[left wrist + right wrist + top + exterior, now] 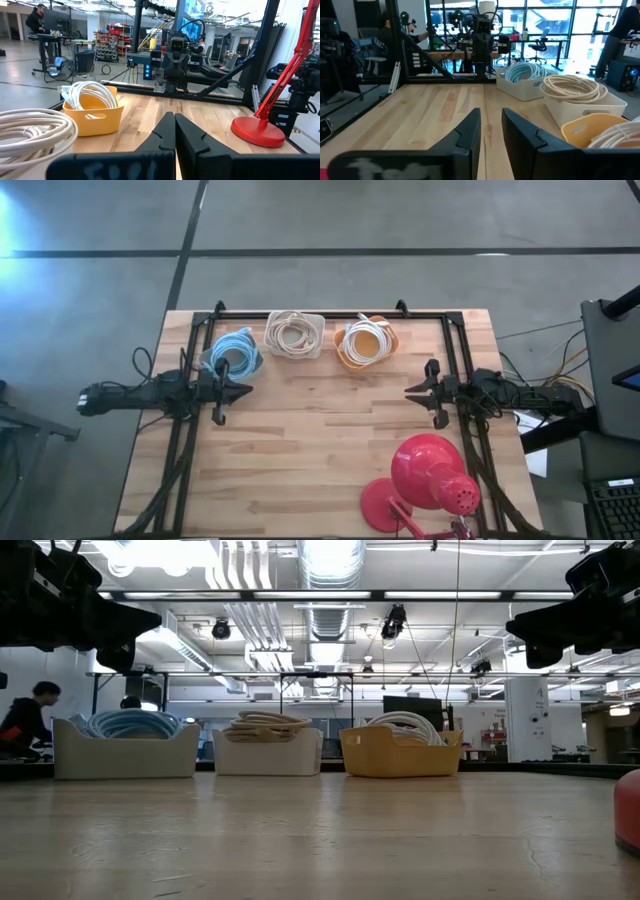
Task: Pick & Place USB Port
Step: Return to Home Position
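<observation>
At the tabletop's far edge, bin walls hide most of each coil in the low view: white USB cables (405,725) in the yellow bin (400,756), brown USB cable (265,724) in the middle white bin (265,754). Left gripper (247,391) hovers with jaws clenched and empty. Right gripper (408,392) has jaws slightly parted, holding nothing.

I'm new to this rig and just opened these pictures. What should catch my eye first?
Three bins line the table's far edge: the left bin holds blue cable, the middle bin beige cable, the yellow bin white cable. A red lamp stands at the opposite edge, on the right arm's side. The left gripper, shut, and the right gripper, open, hang empty at the table's sides.
</observation>
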You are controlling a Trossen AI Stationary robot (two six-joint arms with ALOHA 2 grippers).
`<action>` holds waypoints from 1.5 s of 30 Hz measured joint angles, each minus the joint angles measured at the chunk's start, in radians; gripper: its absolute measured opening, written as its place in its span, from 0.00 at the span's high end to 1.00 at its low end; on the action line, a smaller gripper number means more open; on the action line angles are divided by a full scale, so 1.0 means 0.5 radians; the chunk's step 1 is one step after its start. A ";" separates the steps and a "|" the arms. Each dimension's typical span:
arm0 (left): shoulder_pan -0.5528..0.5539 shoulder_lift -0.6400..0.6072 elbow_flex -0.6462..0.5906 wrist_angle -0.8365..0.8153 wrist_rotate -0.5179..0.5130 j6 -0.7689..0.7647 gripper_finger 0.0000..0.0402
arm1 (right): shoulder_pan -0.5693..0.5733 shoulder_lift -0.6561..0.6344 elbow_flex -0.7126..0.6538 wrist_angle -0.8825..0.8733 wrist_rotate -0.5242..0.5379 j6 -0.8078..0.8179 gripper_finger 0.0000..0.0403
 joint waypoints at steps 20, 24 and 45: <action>0.000 0.000 0.000 0.000 0.000 0.000 1.00 | 0.000 0.000 0.000 0.000 0.000 -0.004 0.81; 0.000 0.000 0.000 0.001 0.000 0.000 1.00 | 0.000 0.001 0.000 0.000 0.000 -0.005 0.82; 0.000 0.000 0.000 0.000 0.000 0.000 1.00 | 0.000 0.001 0.000 0.001 0.000 -0.003 0.77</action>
